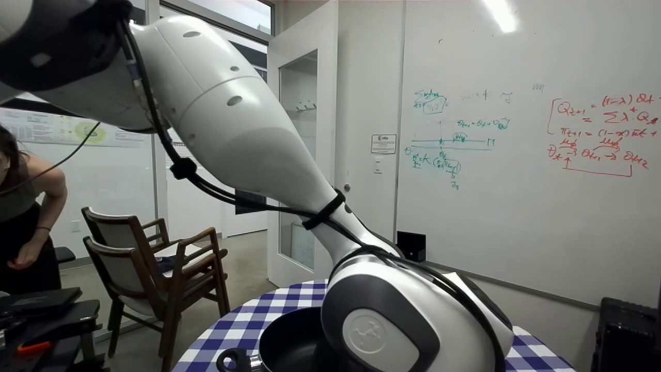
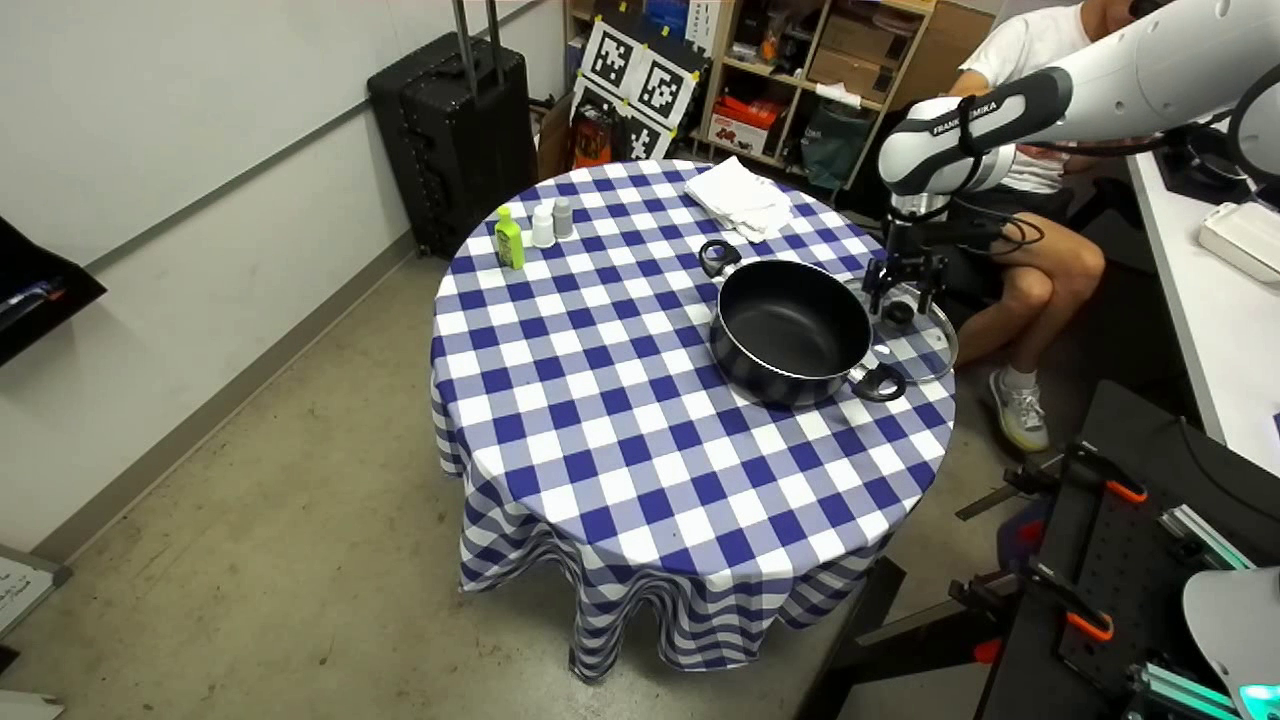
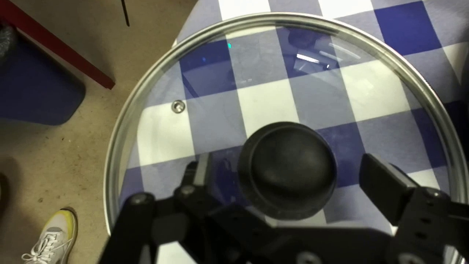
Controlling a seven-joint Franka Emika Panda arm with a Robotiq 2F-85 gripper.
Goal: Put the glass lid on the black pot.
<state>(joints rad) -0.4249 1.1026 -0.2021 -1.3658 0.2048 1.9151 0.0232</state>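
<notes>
The glass lid (image 2: pixel 916 352) lies on the checkered tablecloth, right beside the pot at the table's edge, knob up. In the wrist view the lid (image 3: pixel 263 99) fills most of the picture, with its round black knob (image 3: pixel 287 170) in the middle. The black pot (image 2: pixel 765 375) stands uncovered, its inside empty; part of it (image 1: pixel 294 341) shows behind the arm in an exterior view. My gripper (image 2: pixel 900 300) points down over the lid. In the wrist view the gripper (image 3: pixel 287 165) is open, one finger on each side of the knob, with gaps on both sides.
A green bottle (image 2: pixel 509 240) and two small shakers (image 2: pixel 543 226) stand toward the table's far side. A folded white cloth (image 2: pixel 738 197) lies behind the pot. A pot handle (image 2: pixel 880 382) reaches over the lid's near edge. A person sits close behind the lid.
</notes>
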